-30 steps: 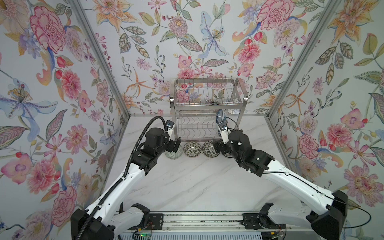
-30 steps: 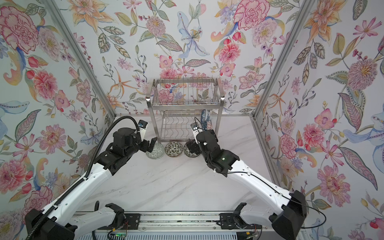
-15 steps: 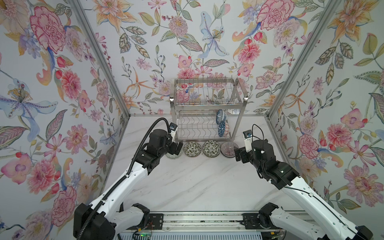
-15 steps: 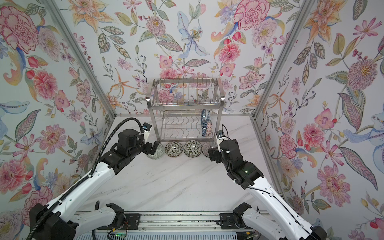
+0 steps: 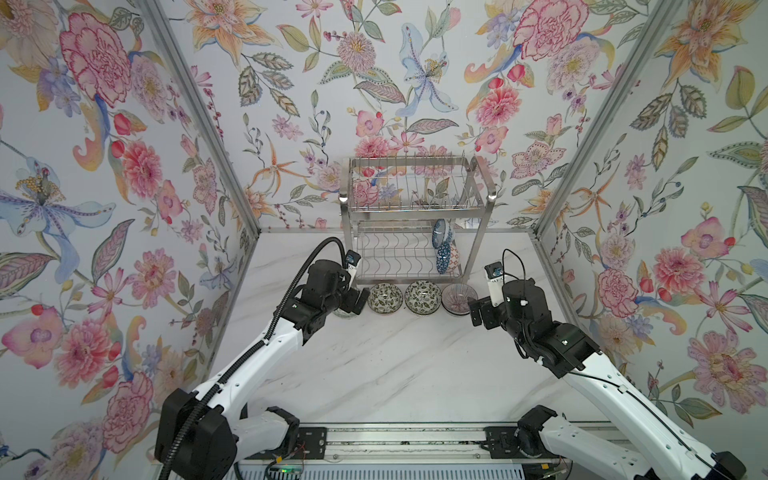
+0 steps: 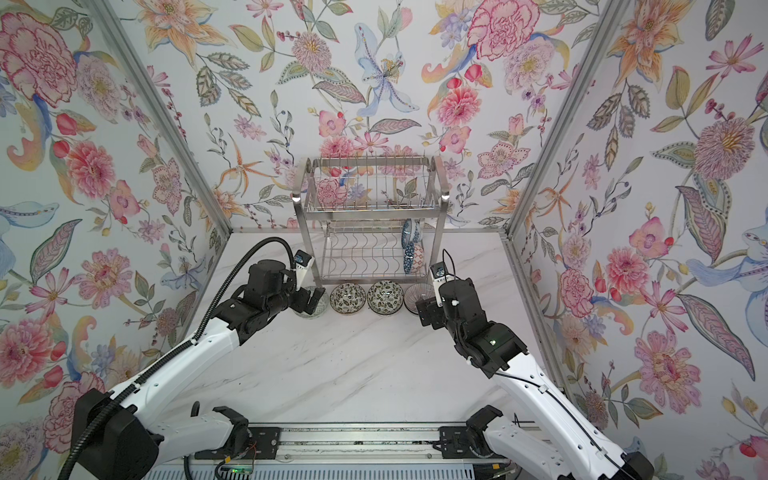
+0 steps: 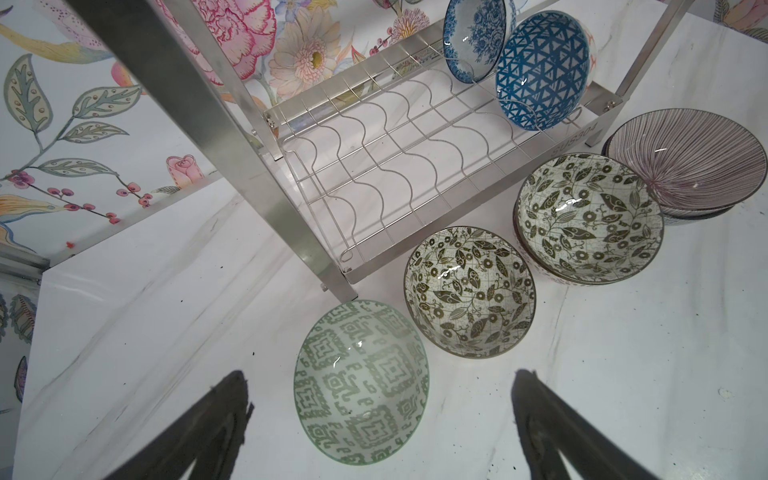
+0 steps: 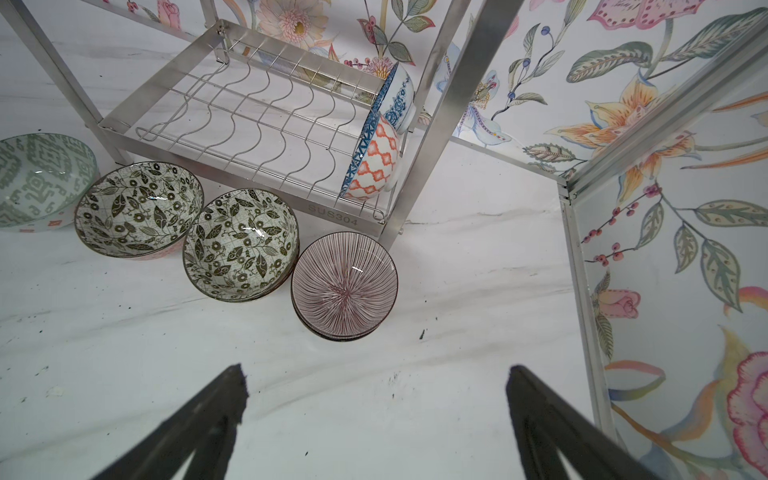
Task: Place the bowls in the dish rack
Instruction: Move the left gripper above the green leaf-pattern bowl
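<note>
I am hovering my left gripper, jaws spread wide and empty, at a pale green, geometric-patterned round ceramic bowl. It is showing between my two fingers, upright on the white marble tabletop. Just beyond it, two black-and-white leaf-patterned ceramic bowls are sitting in a row. Next comes a pink radial-lined ceramic bowl, just ahead of my right gripper, which is likewise spread open and gripping nothing. Further ahead, the shiny two-tier steel wire dish rack is carrying two blue-patterned bowls on edge, at the end of the lower shelf nearer my right gripper. I am judging these bowls rigid, glossy, slippery and breakable. Pinching the rim, one finger inside and one outside, seems safest.
</note>
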### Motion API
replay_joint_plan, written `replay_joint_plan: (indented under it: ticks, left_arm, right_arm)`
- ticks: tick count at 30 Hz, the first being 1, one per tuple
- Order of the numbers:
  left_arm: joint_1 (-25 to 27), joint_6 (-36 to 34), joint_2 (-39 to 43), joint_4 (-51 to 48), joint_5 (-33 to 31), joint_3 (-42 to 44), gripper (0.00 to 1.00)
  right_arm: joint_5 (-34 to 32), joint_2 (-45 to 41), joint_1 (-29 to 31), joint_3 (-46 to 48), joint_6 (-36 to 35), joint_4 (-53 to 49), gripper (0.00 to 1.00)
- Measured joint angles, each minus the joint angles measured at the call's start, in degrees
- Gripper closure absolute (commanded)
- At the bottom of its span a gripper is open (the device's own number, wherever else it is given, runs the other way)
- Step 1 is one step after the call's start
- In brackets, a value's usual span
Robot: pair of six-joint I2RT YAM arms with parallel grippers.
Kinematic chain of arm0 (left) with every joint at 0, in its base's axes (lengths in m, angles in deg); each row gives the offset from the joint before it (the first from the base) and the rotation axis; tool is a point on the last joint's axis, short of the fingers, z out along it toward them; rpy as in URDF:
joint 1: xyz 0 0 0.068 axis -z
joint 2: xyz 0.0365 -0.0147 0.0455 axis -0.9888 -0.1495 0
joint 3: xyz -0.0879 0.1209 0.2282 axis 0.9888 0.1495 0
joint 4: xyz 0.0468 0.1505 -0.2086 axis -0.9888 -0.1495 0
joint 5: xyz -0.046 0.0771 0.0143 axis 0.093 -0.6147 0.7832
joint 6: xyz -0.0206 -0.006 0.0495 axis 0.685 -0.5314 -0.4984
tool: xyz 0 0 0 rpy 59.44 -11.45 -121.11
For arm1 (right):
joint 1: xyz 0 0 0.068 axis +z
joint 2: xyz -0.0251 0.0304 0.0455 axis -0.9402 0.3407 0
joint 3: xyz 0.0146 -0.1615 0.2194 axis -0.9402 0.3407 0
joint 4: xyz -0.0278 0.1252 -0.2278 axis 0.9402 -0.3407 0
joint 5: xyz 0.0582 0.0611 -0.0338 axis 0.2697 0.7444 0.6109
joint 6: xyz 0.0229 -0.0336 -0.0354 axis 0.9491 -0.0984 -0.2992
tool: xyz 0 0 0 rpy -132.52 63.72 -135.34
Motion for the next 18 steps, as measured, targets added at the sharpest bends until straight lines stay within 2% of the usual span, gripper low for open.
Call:
replay_joint_plan:
  ticks: [9, 18]
  left_arm:
    - [0.00, 0.00, -2.29, 0.02, 1.42, 0.02, 0.01]
    - [0.07, 0.20, -5.99, 0.02, 2.95, 0.02, 0.01]
  right_arm:
    - [2.45, 4.90, -1.01, 0.02, 0.33, 0.28, 0.01]
    - [3.63, 5.49, -1.79, 0.02, 0.39, 0.28, 0.01]
